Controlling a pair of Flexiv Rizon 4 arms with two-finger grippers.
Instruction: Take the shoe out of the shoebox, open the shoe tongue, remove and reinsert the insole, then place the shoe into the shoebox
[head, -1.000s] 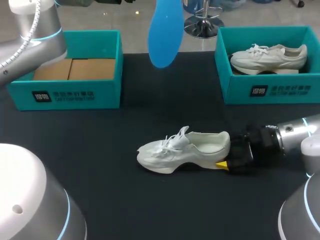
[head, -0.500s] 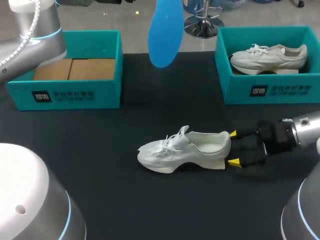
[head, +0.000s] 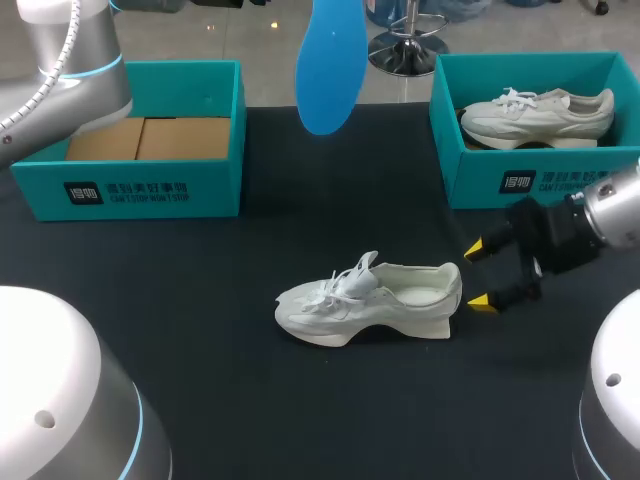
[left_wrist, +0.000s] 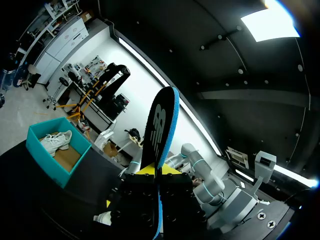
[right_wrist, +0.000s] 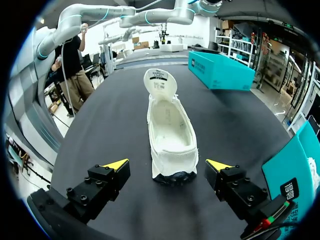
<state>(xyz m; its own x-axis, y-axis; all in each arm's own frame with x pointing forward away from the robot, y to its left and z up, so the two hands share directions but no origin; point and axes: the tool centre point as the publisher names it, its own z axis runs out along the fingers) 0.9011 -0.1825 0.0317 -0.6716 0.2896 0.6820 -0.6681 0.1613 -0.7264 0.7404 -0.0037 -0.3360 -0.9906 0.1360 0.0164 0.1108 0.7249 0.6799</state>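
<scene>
A white shoe (head: 370, 300) lies on its sole mid-table, toe to the left, its tongue (right_wrist: 160, 82) pulled up. My right gripper (head: 478, 275) hovers open just behind the heel, touching nothing. In the right wrist view the shoe (right_wrist: 170, 130) lies ahead of the spread gripper (right_wrist: 170, 165), heel nearest. The blue insole (head: 328, 60) hangs high above the table's far side. In the left wrist view my left gripper (left_wrist: 159, 172) is shut on the insole (left_wrist: 160, 130), which stands up between its fingers.
A teal shoebox (head: 130, 190) at the far left holds only its cardboard floor. A second teal shoebox (head: 540, 180) at the far right holds another white shoe (head: 540, 112), close beside my right arm. Black tabletop surrounds the shoe.
My right gripper has let go of the shoe's heel, drawn back to the right and risen. The shoe, the insole and the left arm have stayed put.
</scene>
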